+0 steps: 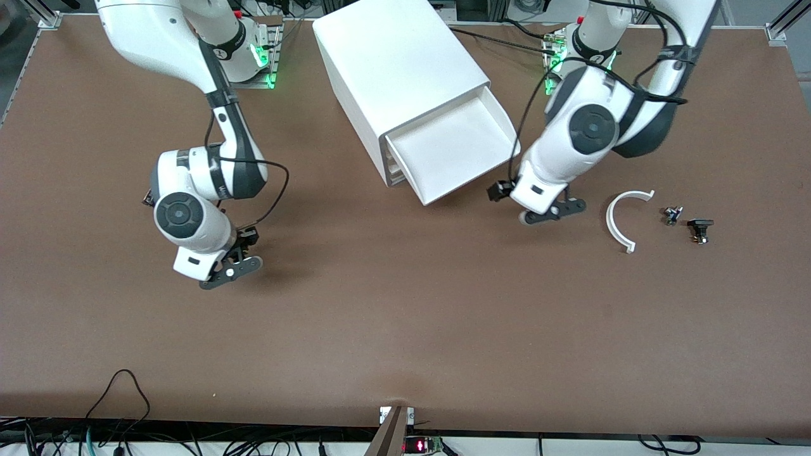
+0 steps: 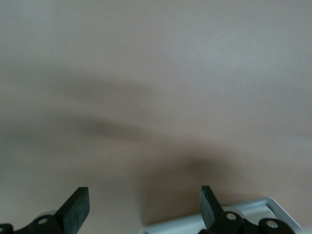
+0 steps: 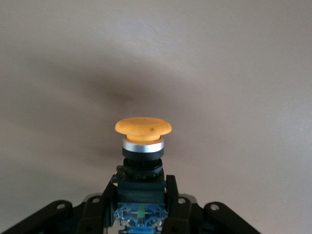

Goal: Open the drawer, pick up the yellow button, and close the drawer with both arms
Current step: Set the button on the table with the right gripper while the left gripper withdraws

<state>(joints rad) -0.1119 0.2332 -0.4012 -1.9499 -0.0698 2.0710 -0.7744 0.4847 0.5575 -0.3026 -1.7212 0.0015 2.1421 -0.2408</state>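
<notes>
The white cabinet stands at the table's middle with its uppermost drawer pulled out; the tray's inside is bare. My right gripper hangs low over the table toward the right arm's end. In the right wrist view it is shut on the dark body of the button, with the orange cap sticking out past the fingertips. The front view hides the button under the hand. My left gripper is raised beside the open drawer's front corner. Its fingers stand wide apart and empty.
A white curved strip and two small black parts lie toward the left arm's end of the table. A white edge shows beside the left gripper's finger. Cables hang at the table's near edge.
</notes>
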